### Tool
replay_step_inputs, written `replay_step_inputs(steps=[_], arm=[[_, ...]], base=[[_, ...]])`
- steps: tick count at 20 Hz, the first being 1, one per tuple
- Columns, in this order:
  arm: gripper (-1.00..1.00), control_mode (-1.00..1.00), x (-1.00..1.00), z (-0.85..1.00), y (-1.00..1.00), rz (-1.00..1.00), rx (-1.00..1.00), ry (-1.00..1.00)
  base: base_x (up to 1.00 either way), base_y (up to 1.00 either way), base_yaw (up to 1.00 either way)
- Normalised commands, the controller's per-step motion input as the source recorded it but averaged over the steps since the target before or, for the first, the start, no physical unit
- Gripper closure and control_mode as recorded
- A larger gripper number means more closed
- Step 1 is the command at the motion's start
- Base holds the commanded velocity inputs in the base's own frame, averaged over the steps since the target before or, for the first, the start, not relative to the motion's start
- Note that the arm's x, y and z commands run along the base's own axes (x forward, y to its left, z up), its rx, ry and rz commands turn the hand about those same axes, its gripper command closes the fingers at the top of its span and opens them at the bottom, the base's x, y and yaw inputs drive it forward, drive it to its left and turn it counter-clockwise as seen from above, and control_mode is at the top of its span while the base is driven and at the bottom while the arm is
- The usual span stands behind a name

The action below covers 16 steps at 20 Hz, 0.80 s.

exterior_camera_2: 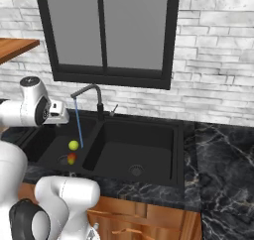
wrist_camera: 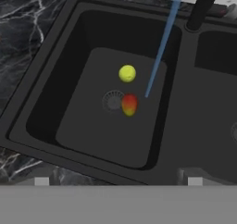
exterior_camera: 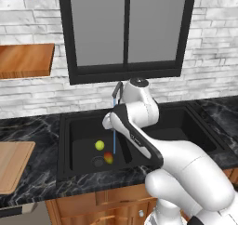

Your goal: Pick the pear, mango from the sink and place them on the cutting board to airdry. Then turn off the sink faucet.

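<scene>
1. One window [exterior_camera: 126, 31], dark-framed, in a white brick wall [exterior_camera: 209, 43] behind the sink; wooden wall shelves [exterior_camera: 25, 59] hang to its left. Room fittings, no part in the task.
2. One black marble-patterned counter [exterior_camera: 28, 126], running both sides of the sink over wooden cabinet fronts [exterior_camera: 107, 205].
3. One sink [exterior_camera_2: 181, 154], black, double-basin, a round drain in each. The left basin holds both fruits, judged to be there for rinsing, since the water falls into it.
4. One cutting board [exterior_camera: 11, 166], light wood, flat on the counter left of the sink, well apart from the fruit. Bare; judged the drying place, neither fruit delivered yet.
5. One sink faucet [exterior_camera_2: 94, 97], thin and dark, spout angled over the left basin. A blue stream of water [wrist_camera: 162, 47] falls from it to the basin floor just right of the fruit; shutting it off is judged the last step. A small silver lever [exterior_camera_2: 114, 109] stands beside its base.
6. One gripper [wrist_camera: 118, 181], hanging above the left basin and looking down on it, holding nothing. Two pale tips [wrist_camera: 41, 181] sit far apart at the hand view's lower edge, so the fingers are judged spread, ready to descend.
7. One mango [wrist_camera: 129, 104], red-orange into yellow, on the basin floor against the drain's right edge.
8. One pear [wrist_camera: 127, 73], plain yellow-green, just beyond the mango, apart from it.
</scene>
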Motion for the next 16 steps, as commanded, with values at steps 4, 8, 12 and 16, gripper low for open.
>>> replay_step_inputs(steps=[4, 8, 12, 16], arm=[[-1.00, -1.00, 0.16, -0.24, 0.00, 0.00, 0.00, 0.03], [-1.00, -1.00, 0.11, -0.20, 0.04, 0.00, 0.00, 0.00], [-1.00, -1.00, 0.12, -0.25, 0.00, 0.00, -0.01, 0.00], [-1.00, -1.00, 0.10, -0.26, 0.00, 0.00, 0.00, 0.00]], base=[[0.00, 0.00, 0.00], [0.00, 0.00, 0.00], [0.00, 0.00, 0.00], [0.00, 0.00, 0.00]])
